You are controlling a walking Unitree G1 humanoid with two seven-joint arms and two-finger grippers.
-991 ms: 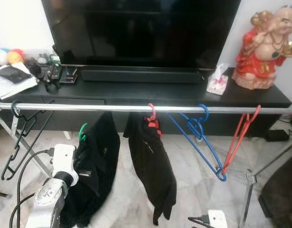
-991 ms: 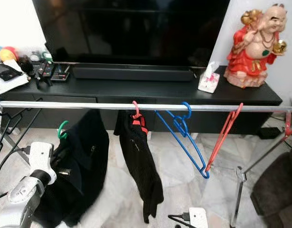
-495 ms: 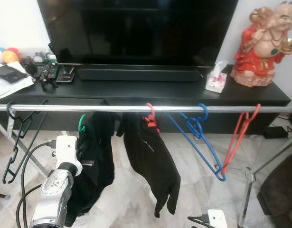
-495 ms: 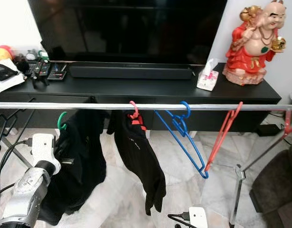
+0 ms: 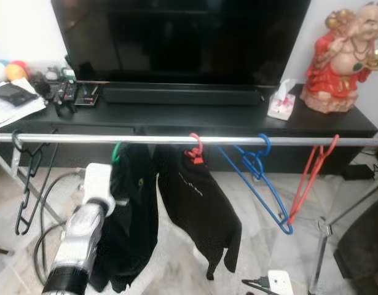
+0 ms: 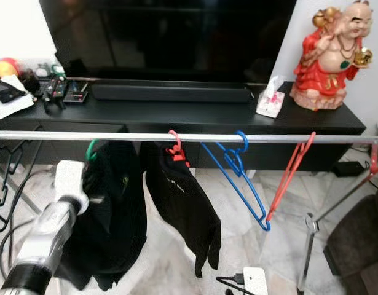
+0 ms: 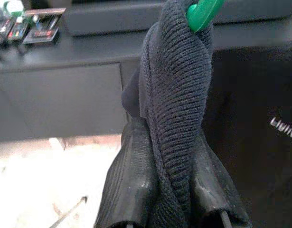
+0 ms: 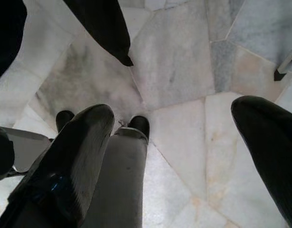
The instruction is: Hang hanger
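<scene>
The left gripper [image 7: 167,190], pinching the dark garment on the green hanger [image 5: 117,152], is rising so the hook is nearing the rail [image 5: 176,141], while the right gripper [image 8: 179,156] is hanging spread.

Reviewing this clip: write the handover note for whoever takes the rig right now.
Left gripper: shut on the collar of the black garment, raised just under the silver rail.
Right gripper: open, hanging idle over the marble floor.
Green hanger: its hook sits right at the rail, left of the red hanger with a black garment; whether it is hooked over the rail cannot be told.
Blue hanger and bare red hanger hang further right.
Left: confirm the hook is seated, release, withdraw.
</scene>
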